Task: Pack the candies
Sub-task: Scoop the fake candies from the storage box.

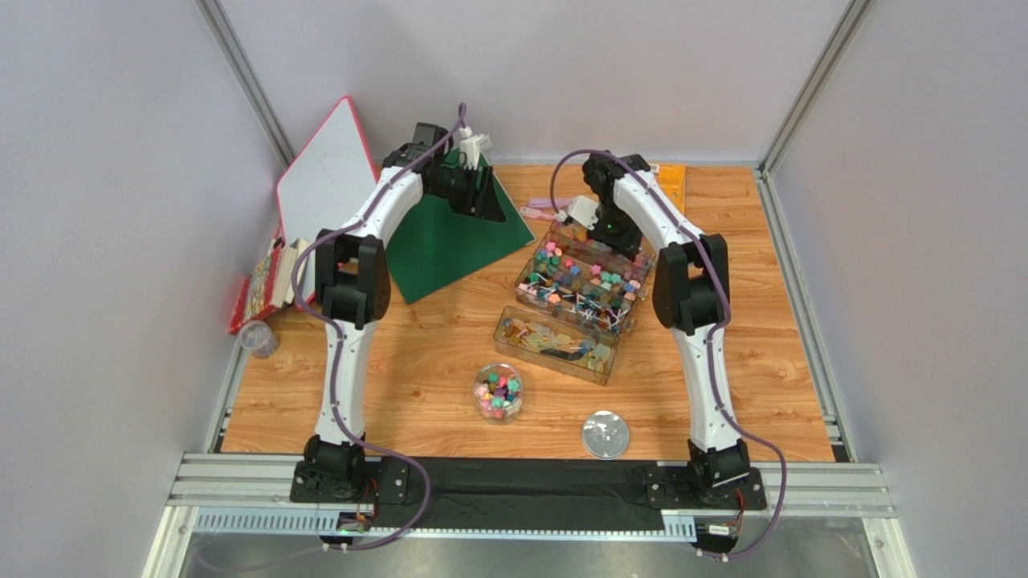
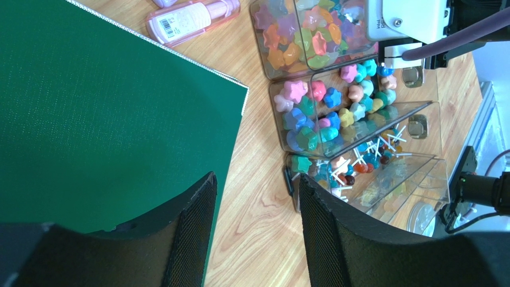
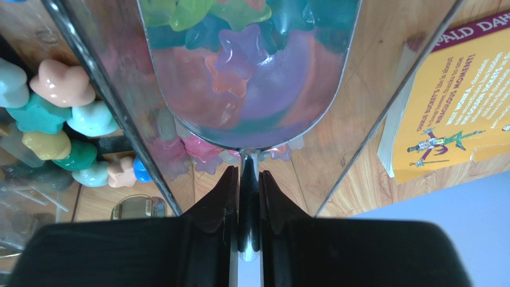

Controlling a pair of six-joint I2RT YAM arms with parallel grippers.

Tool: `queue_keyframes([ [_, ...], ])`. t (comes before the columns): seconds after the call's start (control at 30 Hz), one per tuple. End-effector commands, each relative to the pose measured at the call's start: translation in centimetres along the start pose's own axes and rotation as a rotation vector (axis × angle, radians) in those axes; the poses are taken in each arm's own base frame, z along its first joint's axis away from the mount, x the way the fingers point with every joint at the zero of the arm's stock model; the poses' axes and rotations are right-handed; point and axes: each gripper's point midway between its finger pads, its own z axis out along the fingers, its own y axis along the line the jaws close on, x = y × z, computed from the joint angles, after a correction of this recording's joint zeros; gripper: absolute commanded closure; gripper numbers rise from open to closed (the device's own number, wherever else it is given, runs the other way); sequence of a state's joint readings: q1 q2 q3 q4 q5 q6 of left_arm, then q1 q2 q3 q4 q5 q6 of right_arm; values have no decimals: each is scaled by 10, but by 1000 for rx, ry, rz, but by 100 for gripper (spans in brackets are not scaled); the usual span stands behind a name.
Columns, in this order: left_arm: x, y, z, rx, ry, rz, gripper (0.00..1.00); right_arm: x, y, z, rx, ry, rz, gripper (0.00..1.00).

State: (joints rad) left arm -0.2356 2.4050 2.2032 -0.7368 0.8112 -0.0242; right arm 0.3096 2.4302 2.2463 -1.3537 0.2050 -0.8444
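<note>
Star-shaped candies [image 1: 585,279] in pink, teal, blue and yellow fill a clear compartment box [image 1: 531,267] at the table's middle back. My right gripper [image 3: 248,173] is shut on the thin handle of a metal scoop [image 3: 251,113]. The scoop's bowl sits in a far compartment with translucent star candies [image 3: 236,42] in it. From above, the right gripper [image 1: 603,229] hangs over the box's far side. My left gripper [image 2: 256,179] is open and empty above the green board [image 2: 108,119], near its right edge. Stick sweets [image 2: 371,155] lie in a nearer compartment.
A round jar [image 1: 498,393] with several candies stands near the front, its lid [image 1: 606,435] lying to the right. A second clear box [image 1: 559,343] sits between jar and big box. A whiteboard [image 1: 323,169], a yellow book [image 3: 455,107] and a pink bottle [image 2: 191,18] lie at the back.
</note>
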Motion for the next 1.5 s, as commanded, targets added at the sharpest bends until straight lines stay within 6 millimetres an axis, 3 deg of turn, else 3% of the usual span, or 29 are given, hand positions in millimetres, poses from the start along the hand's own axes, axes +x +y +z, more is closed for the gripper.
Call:
queue_keyframes([
  [0.0, -19, -23, -21, 10, -46, 30, 39, 29, 61, 0, -264, 142, -40, 100],
  [0.47, 10, -10, -33, -78, 57, 127, 36, -2, 71, 15, -308, -88, -7, 100],
  [0.83, 5, -8, -46, -126, 54, 185, 36, -25, 63, -2, -264, -338, 35, 100],
  [0.97, 1, -9, -48, -133, 50, 192, 36, -27, 66, -1, -287, -342, 59, 100],
  [1.07, 2, -11, -50, -131, 51, 184, 36, -26, 67, 5, -303, -315, 81, 94],
  [1.23, 5, -11, -52, -139, 58, 179, 36, -33, 69, -2, -306, -374, 69, 72],
  [1.4, 7, -12, -53, -140, 60, 174, 36, -37, 67, 2, -301, -379, 70, 70],
  [1.47, 7, -12, -53, -143, 61, 173, 36, -37, 67, 3, -304, -380, 70, 74],
])
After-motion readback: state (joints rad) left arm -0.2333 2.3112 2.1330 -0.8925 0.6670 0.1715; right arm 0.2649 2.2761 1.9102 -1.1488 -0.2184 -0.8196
